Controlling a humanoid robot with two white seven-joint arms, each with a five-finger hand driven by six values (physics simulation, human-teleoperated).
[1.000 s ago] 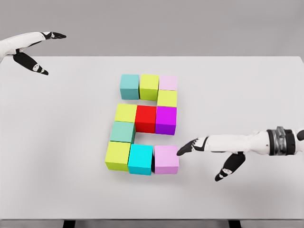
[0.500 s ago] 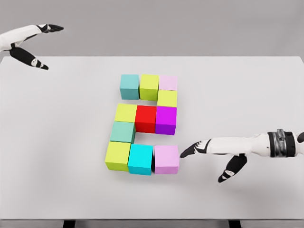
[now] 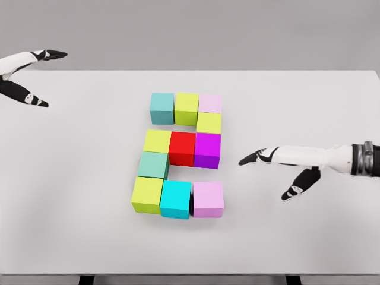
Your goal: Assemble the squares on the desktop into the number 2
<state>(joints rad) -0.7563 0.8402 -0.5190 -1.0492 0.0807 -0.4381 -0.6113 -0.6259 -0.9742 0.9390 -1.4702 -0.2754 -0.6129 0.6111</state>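
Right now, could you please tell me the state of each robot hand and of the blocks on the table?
Left robot hand: open, holding nothing, at the table's far left edge.
Right robot hand: open, holding nothing, clear of the blocks.
Blocks: eleven, laid out as a 2.
Pink bottom-right block: resting free, slight gap beside the cyan block.

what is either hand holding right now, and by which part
Nothing is held. The right hand hovers open, to the right of the blocks and clear of the pink block. The left hand is open at the table's far left corner.

cube cluster point(image 3: 183, 154) mid-table, bare table point(image 3: 309, 107) around
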